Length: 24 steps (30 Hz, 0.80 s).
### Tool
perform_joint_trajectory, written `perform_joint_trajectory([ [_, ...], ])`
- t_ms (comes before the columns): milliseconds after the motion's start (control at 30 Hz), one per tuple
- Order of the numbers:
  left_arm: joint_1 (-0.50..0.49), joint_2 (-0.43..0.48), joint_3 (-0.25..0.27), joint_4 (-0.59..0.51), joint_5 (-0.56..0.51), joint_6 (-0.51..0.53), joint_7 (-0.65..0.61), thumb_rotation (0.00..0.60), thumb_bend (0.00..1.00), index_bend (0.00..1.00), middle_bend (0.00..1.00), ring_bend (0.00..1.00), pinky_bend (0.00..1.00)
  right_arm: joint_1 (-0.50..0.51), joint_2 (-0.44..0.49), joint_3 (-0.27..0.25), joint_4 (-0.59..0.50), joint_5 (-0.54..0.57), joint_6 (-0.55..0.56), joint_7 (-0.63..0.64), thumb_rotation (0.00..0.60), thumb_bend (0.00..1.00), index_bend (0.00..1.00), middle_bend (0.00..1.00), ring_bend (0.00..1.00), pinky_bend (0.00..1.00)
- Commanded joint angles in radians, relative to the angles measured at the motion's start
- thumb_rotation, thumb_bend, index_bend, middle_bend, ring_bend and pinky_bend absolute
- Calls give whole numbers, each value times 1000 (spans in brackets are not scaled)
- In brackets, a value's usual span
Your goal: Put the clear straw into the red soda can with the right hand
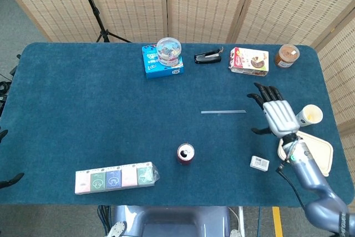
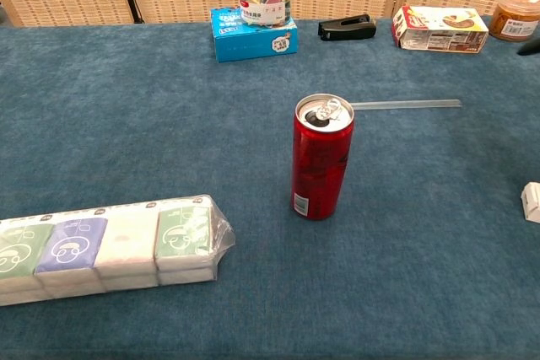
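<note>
One right hand (image 1: 279, 116) — fingers spread, near straw (image 1: 223, 111)

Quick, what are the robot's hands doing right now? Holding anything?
Right hand: open, fingers spread, holding nothing.
Left hand: only dark fingertips show at the frame edge; cannot tell.
</note>
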Motion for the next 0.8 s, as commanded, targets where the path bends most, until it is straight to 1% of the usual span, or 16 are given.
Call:
perform_joint_trajectory([
  [33,0,3,-4,0,-9,-2,-8,600,0,0,0,0,0,76,-84,30,76,73,-46,-66,600,0,234,0,0,0],
  [200,-1,6,-11,-3,-24,-5,-13,600,0,0,0,0,0,155,-158,48,128,162,-91,-103,600,0,266,0,0,0],
  [333,-2,7,-14,-5,-32,-8,-14,600,0,0,0,0,0,214,-218,51,177,227,-123,-132,600,0,289,0,0,0],
  [567,-9,12,-24,-5,-57,-27,-23,600,0,0,0,0,0,310,-324,36,295,321,-169,-192,600,0,336,0,0,0],
  [667,-12,14,-26,-4,-65,-36,-28,600,0,0,0,0,0,336,-365,25,341,340,-175,-209,600,0,363,0,0,0],
  [800,-17,16,-31,-3,-80,-48,-32,600,0,0,0,0,0,369,-428,7,415,360,-178,-234,600,0,373,0,0,0],
])
